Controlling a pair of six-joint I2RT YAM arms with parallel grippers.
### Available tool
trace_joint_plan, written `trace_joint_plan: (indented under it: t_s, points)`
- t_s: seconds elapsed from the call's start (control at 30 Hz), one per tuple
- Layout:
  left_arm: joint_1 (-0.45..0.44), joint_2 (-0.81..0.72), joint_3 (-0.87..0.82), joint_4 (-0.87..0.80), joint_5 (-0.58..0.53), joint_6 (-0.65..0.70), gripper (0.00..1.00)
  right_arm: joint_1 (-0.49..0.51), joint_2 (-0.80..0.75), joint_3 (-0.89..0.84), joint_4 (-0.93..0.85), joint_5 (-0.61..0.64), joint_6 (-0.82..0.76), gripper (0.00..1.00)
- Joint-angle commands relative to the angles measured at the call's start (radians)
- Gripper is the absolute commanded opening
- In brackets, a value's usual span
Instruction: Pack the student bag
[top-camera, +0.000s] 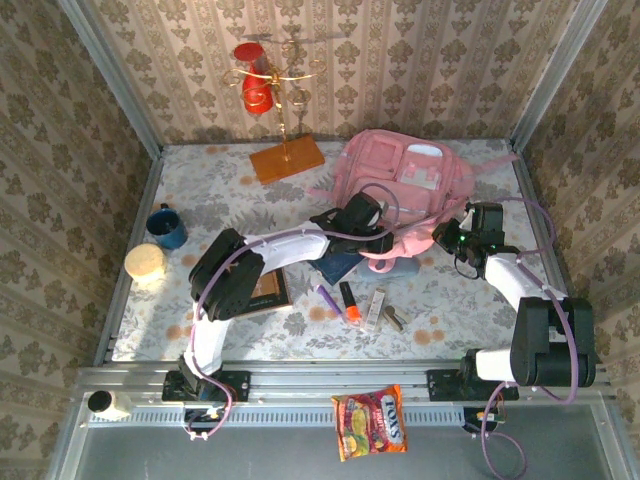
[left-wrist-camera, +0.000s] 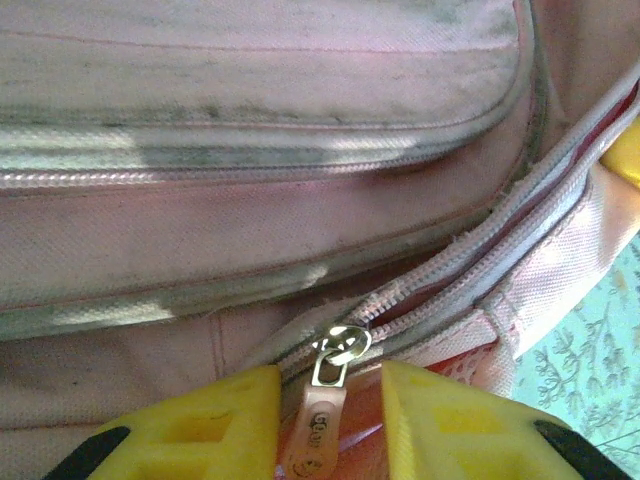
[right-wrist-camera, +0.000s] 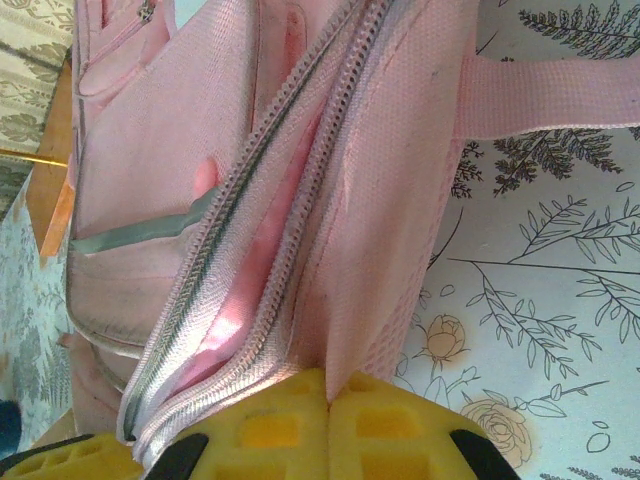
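Item: student bag (top-camera: 400, 175), pink, lying front-up at far right-centre of floral table (top-camera: 450, 310), main zip partly open. L gripper (left-wrist-camera: 331, 388): yellow jaws apart w/ zip pull (left-wrist-camera: 322, 400) hanging btwn them. R gripper (right-wrist-camera: 328, 390): jaws together at bag's zip-side edge; fabric nipped or not, can't tell

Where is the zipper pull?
In the left wrist view, the zipper pull hangs at the bottom middle on the pink bag, between the yellow fingers of the left gripper.
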Motion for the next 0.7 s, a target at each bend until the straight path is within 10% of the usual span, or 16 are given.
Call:
trace_joint_plan:
  t_s: [0.0, 0.67]
  points:
    - [-0.019, 0.049, 0.013, -0.14, -0.079, 0.081, 0.33, 0.007, -0.006, 0.004, 0.056, -0.034, -0.003, 0.0]
    - [0.0, -0.074, -0.058, -0.114, -0.308, 0.237, 0.0, -0.002, -0.053, 0.039, -0.024, 0.039, -0.06, 0.0]
